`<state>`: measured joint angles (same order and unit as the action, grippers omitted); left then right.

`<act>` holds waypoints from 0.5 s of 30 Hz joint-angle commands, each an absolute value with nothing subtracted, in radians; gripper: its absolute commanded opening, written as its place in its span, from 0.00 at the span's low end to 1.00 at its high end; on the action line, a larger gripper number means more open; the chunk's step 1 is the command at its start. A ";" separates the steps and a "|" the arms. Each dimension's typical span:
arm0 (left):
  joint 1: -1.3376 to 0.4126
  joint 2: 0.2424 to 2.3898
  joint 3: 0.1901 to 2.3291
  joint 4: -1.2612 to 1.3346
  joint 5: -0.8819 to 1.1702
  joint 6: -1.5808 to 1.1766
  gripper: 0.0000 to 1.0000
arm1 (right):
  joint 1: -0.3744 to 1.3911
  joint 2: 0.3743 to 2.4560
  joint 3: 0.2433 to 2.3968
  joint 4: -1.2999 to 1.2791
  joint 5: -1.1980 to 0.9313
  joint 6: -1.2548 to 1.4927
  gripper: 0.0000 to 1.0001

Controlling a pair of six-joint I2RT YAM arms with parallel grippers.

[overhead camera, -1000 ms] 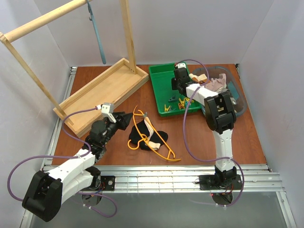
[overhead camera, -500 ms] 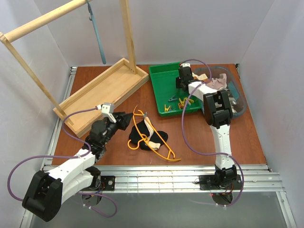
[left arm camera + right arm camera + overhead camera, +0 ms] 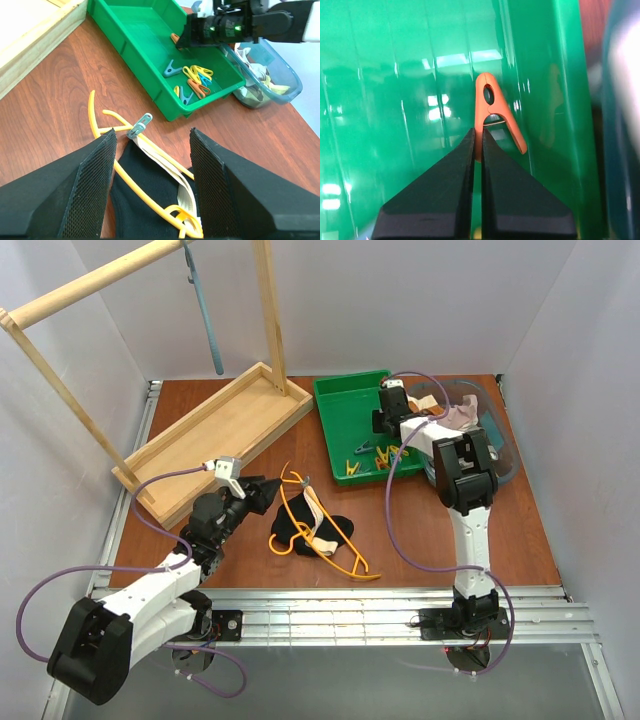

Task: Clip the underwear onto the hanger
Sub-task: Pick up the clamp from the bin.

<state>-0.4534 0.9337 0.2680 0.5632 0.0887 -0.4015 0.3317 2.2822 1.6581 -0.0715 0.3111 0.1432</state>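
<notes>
Right gripper point(image 3: 476, 132) pinches orange peg point(image 3: 486, 107) in tray point(image 3: 395, 100) — left gripper point(image 3: 152, 134) spread

orange plastic clothespin point(image 3: 492, 112): left leg hidden behind right gripper point(image 3: 477, 131); black fabric underwear point(image 3: 147, 167) and thin yellow-orange plastic hanger point(image 3: 135, 179) cut off at left wrist view's bottom edge

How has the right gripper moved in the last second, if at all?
Yes. The right gripper, shut on an orange clothespin, has shifted right across the green tray, toward its right wall.
</notes>
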 commanded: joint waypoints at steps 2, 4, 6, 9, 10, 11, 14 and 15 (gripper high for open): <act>-0.448 0.956 0.256 0.603 0.135 -0.397 0.53 | 0.368 2.082 1.537 -0.045 0.325 0.149 0.01; -0.446 0.956 0.247 0.627 0.146 -0.387 0.53 | 0.399 1.966 1.444 -0.017 0.336 0.155 0.01; -0.448 0.954 0.242 0.624 0.134 -0.382 0.53 | 0.443 1.889 1.351 -0.009 0.359 0.160 0.01; -0.449 0.951 0.236 0.632 0.121 -0.370 0.53 | 0.514 1.708 1.234 0.029 0.391 0.170 0.01; -0.451 0.951 0.233 0.635 0.120 -0.368 0.53 | 0.534 1.675 1.203 0.031 0.408 0.175 0.01; -0.451 0.954 0.230 0.637 0.114 -0.364 0.53 | 0.554 1.642 1.175 0.028 0.423 0.181 0.01; -0.457 0.959 0.224 0.630 0.071 -0.357 0.53 | 0.665 1.485 1.036 0.020 0.498 0.230 0.01; -0.457 0.960 0.222 0.624 0.066 -0.356 0.53 | 0.734 1.442 0.988 0.014 0.526 0.247 0.01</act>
